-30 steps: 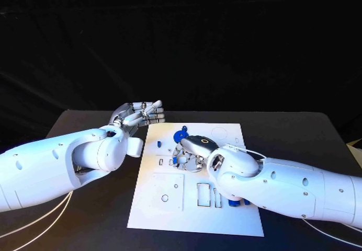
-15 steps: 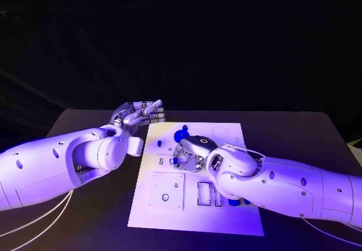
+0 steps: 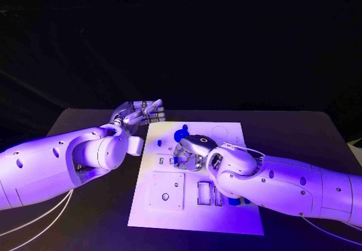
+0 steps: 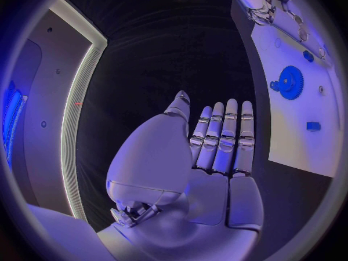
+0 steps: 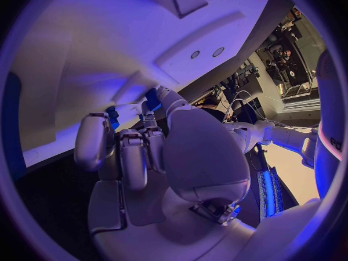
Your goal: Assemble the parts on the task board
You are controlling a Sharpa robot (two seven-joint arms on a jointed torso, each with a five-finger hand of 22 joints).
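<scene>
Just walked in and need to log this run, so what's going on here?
The robot is putting small blue parts onto the white board on the black table. Its right robot hand is down on the middle of the board, fingers curled around a small blue part. The left robot hand is off the board's far left corner, fingers straight and holding nothing. A blue gear sits on the board just beyond the right robot hand.

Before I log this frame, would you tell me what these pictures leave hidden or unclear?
- Head view: the right hand covers the task board beneath it; its grasp is hidden.
- Right wrist view: small blue parts at the fingertips; fingers hide whether they are held or merely touched.
- Head view: blue parts are half hidden by the right arm.
- Left hand: flat, holding nothing.
</scene>
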